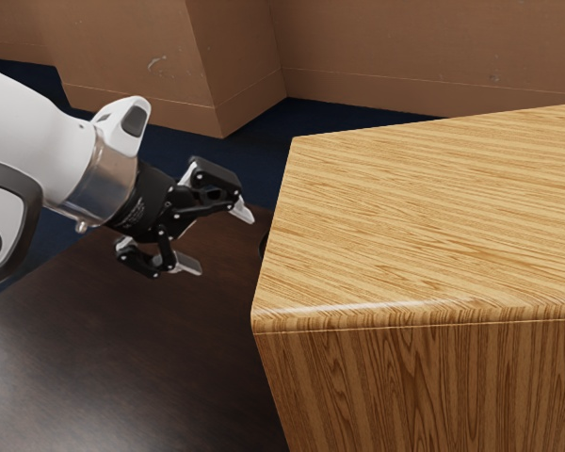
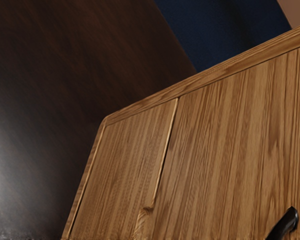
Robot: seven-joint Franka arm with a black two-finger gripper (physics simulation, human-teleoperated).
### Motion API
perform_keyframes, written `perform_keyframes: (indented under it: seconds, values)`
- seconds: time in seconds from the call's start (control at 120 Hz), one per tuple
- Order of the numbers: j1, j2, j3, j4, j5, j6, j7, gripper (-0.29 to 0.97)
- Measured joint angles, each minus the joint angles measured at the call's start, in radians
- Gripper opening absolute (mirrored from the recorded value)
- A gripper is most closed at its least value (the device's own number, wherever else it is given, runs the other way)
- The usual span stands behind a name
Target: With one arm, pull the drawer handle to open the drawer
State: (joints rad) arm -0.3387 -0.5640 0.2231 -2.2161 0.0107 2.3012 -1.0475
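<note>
A light wooden cabinet [image 1: 424,245] stands on the dark table, at the exterior view's right. Its front face [image 2: 215,165] carries panel seams and a black drawer handle [image 2: 286,224] at the edge of the wrist view. A small dark part of a handle [image 1: 263,243] peeks out at the cabinet's left edge in the exterior view. My black gripper [image 1: 217,240] hangs open just left of that edge, its fingers spread and holding nothing, a short gap away from the cabinet.
The dark brown table top [image 1: 104,367] stretches under and left of my hand. Behind it lie dark blue floor [image 1: 254,141] and brown walls [image 1: 377,47].
</note>
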Motion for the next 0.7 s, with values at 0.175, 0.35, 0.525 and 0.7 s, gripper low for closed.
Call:
perform_keyframes:
  seconds: [0.175,0.35,0.525,0.7]
  values:
    - [-0.048,0.008,0.03,-0.001,-0.003,-0.002,-0.003,0.68]
    - [-0.059,0.013,0.034,-0.011,-0.004,-0.003,-0.005,0.68]
    - [-0.067,0.015,0.036,-0.012,-0.005,-0.003,-0.007,0.68]
    - [-0.068,0.014,0.036,-0.014,-0.005,-0.003,-0.007,0.68]
